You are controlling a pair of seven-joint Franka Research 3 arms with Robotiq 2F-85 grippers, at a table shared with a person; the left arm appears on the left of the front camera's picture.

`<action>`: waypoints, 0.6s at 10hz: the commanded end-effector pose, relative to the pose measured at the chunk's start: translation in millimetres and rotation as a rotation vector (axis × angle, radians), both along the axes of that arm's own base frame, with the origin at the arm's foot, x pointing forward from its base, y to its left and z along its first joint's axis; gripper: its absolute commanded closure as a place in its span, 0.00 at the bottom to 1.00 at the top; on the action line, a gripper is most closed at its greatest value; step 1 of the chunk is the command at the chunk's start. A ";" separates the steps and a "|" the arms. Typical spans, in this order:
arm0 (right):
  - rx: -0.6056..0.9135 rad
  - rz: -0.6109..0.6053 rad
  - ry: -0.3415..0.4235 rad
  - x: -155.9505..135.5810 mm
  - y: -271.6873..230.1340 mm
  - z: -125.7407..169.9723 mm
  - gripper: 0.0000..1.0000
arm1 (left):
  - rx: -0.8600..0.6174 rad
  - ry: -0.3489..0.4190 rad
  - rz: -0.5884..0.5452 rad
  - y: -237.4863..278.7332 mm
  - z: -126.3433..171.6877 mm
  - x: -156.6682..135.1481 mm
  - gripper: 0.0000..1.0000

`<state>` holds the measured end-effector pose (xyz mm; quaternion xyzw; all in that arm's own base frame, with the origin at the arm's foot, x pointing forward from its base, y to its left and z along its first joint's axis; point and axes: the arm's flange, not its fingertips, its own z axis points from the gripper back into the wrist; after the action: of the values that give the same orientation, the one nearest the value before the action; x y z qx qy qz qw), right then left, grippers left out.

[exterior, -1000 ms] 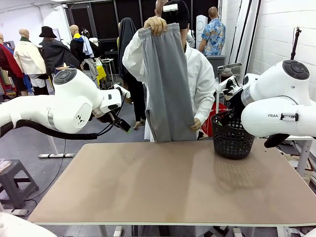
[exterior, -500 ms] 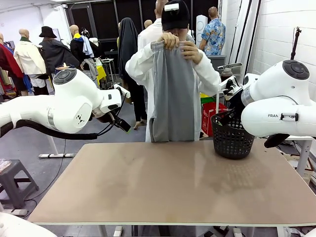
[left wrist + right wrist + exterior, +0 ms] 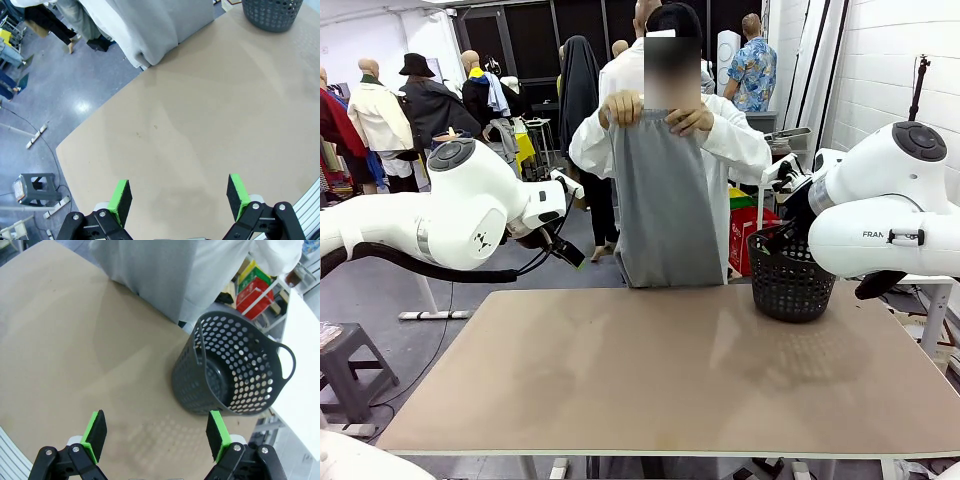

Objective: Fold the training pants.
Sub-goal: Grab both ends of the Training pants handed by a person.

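1. Front view: the person stands behind the surface (image 3: pixel 670 370) and holds the pants (image 3: pixel 665 210) up by the waistband with both hands (image 3: pixel 622 108). The pants hang straight down, left of the basket (image 3: pixel 790 285) and mostly higher than it. Their hem comes down about to the surface's far edge; you cannot tell whether it touches. The basket stands on the surface. One white arm is raised well to the basket's left, and the other is close above it on the right.
2. Left wrist view: your left end effector (image 3: pixel 177 187) is spread wide with nothing between its green pads. It hovers over bare surface, well apart from the basket at the top right corner. Pale cloth hangs at the surface's edge, left of the basket.
3. Right wrist view: your right end effector (image 3: pixel 156 432) is also fully spread and empty, and it hovers over the surface. The basket sits near it, just beyond the right-hand pad. The grey pants hang past the surface's edge, up and left of the basket, against the person's white coat.
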<state>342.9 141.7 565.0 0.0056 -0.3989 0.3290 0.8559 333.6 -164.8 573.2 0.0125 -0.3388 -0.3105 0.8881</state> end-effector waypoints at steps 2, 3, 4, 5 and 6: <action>0.001 0.001 -0.003 0.3 0.4 0.0 0.00 | -0.003 -0.010 0.000 -0.4 -0.2 2.1 0.00; 0.001 0.001 -0.003 0.3 0.4 0.0 0.00 | -0.003 -0.010 0.000 -0.4 -0.2 2.1 0.00; 0.001 0.001 -0.003 0.3 0.4 0.0 0.00 | -0.003 -0.010 0.000 -0.4 -0.2 2.1 0.00; 0.001 0.001 -0.003 0.3 0.4 0.0 0.00 | -0.003 -0.010 0.000 -0.4 -0.2 2.1 0.00; 0.001 0.001 -0.003 0.3 0.4 0.0 0.00 | -0.003 -0.010 0.000 -0.4 -0.2 2.1 0.00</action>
<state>342.9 141.7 565.0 0.0056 -0.3989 0.3290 0.8559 333.6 -164.8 573.2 0.0125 -0.3388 -0.3105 0.8881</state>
